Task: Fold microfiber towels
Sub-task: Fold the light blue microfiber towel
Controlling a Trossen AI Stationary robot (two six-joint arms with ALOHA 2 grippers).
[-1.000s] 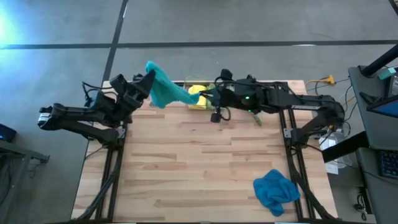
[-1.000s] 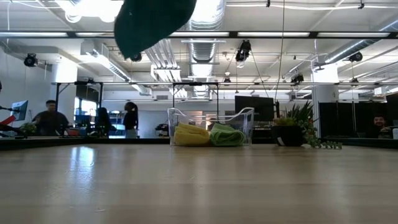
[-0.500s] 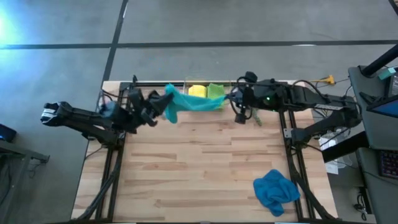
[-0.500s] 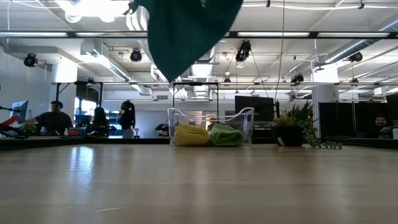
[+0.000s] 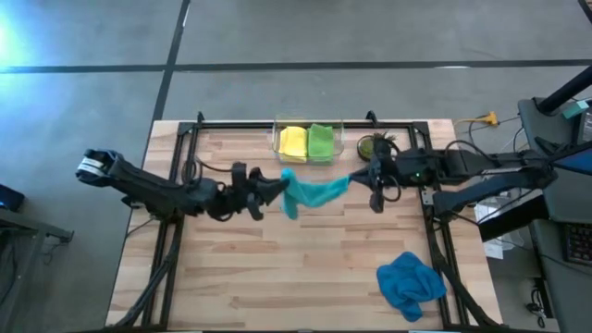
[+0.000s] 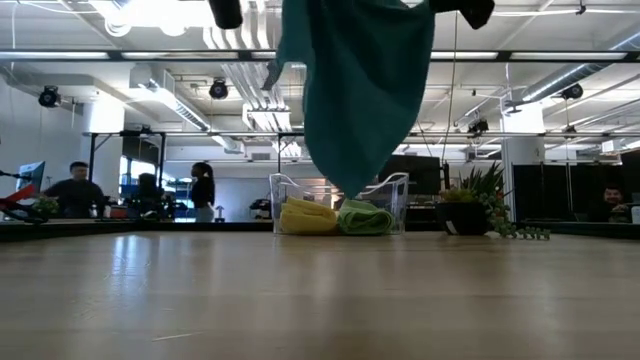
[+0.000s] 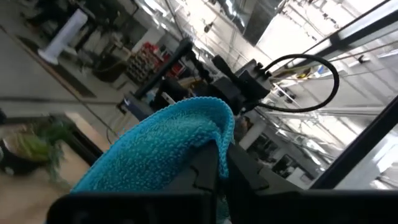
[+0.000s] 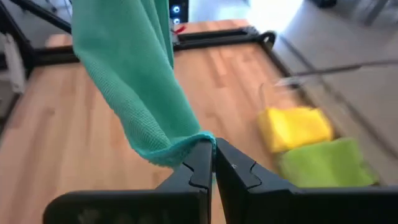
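Wooden planks make the worktop (image 5: 277, 268), with grey floor around it and an open hall with people behind. Both arms reach toward the middle and hold the teal towel (image 5: 310, 192) in the air between them: the left claw (image 5: 274, 185) is closed on one corner, the right claw (image 5: 363, 178) on the other. At the far edge a clear bin (image 5: 308, 143) holds the yellow towel (image 5: 293, 141) and green towel (image 5: 320, 141). Near right lies the blue towel (image 5: 409, 282).
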